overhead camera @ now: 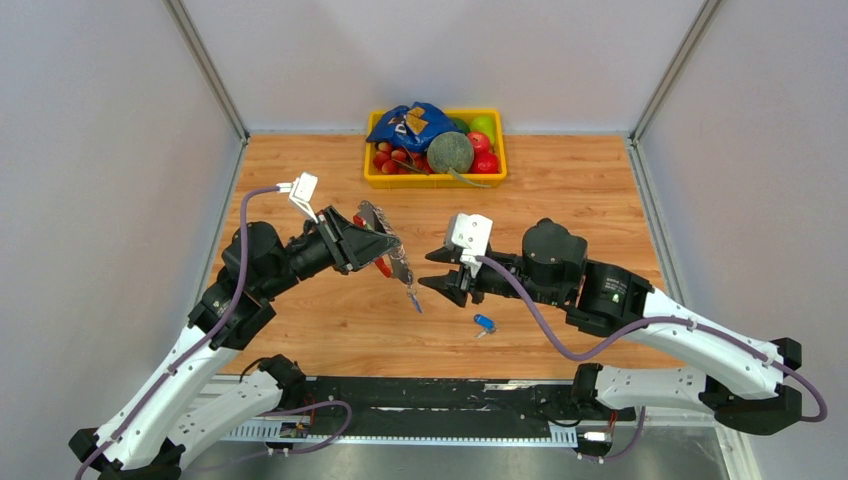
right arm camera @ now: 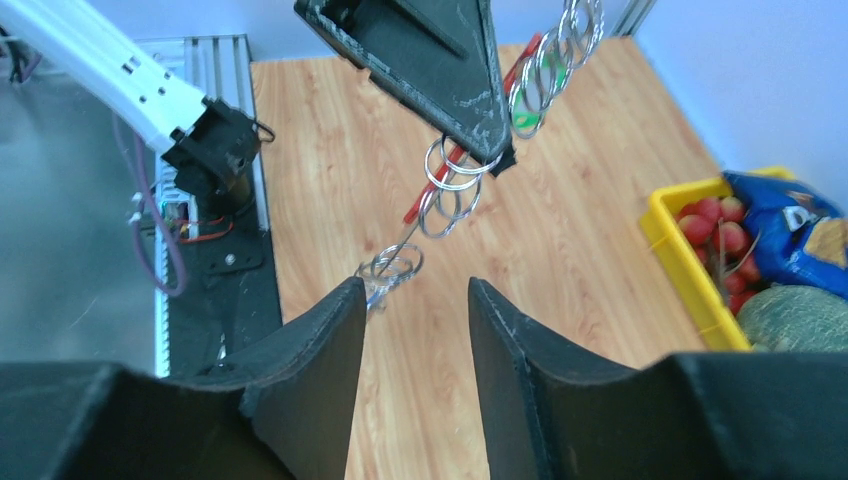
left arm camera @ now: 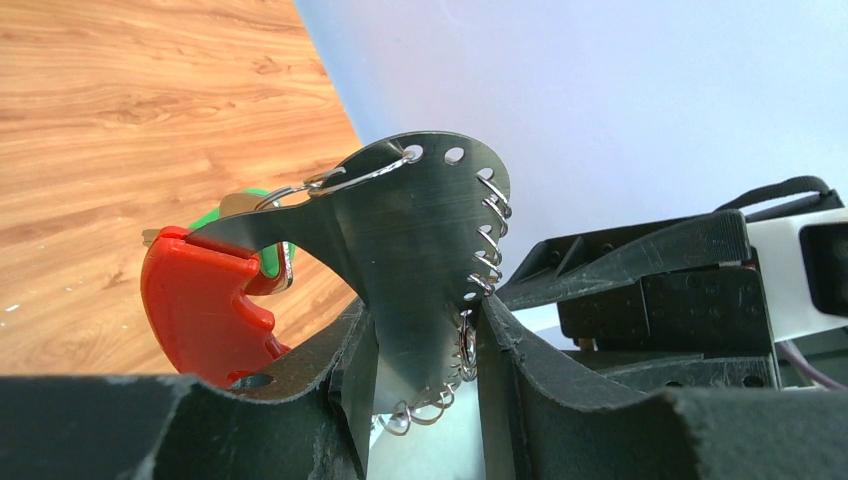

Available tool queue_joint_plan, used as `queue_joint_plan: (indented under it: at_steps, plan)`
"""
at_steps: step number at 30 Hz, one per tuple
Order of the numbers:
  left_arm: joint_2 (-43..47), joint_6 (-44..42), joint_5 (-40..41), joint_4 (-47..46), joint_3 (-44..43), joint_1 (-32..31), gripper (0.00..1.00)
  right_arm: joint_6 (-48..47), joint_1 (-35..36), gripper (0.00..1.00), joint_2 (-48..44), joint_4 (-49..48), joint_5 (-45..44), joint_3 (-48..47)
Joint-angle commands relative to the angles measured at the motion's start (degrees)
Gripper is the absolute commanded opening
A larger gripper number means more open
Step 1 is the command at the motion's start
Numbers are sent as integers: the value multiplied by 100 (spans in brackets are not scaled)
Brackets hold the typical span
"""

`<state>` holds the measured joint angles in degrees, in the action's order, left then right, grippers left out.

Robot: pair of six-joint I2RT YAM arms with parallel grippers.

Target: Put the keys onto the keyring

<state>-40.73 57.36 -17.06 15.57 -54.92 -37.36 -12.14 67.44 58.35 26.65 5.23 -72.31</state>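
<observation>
My left gripper (overhead camera: 385, 243) is shut on the keyring's silvery metal strip (left arm camera: 420, 240) and holds it above the table. The strip's edge carries several wire rings (left arm camera: 488, 235). The red handle is fixed to it, and a green tag (left arm camera: 268, 255) hangs beside it. One key (overhead camera: 412, 297) dangles from the lowest ring; its blue head shows just left of my right gripper's fingertips. The other blue-headed key (overhead camera: 484, 323) lies on the table. My right gripper (overhead camera: 426, 270) is open and empty, just right of the hanging rings (right arm camera: 450, 185).
A yellow tray (overhead camera: 372, 181) with fruit and a blue bag stands at the back centre, also in the right wrist view (right arm camera: 690, 270). Grey walls close in both sides. The black arm base rail (overhead camera: 430, 395) runs along the near edge.
</observation>
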Motion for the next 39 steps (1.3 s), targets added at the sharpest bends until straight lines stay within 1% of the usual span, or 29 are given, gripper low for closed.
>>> queue_joint_plan:
  at_steps: [1, 3, 6, 14, 19, 29, 39]
  plan:
    - [66, 372, 16, -298, 7, 0, 0, -442, 189, 43, 49, -669, -389, 122]
    - [54, 391, -69, -338, 28, 1, 0, -586, 302, 40, 78, -784, -705, 168]
    - [57, 346, -192, -340, -17, 1, 0, -938, 488, 38, 35, -910, -1203, 275]
    - [47, 243, -441, -203, -199, 1, 0, -1750, 727, 40, -211, -1015, -1353, 467]
    - [53, 243, -543, -179, -230, 1, 0, -2146, 871, 39, -176, -1079, -1586, 533]
    - [10, 252, -726, -193, -331, 1, 0, -2415, 1245, 39, -149, -1098, -1773, 663]
    - [-13, 275, -794, -288, -325, 1, 0, -2488, 1530, 37, 8, -1264, -2190, 657]
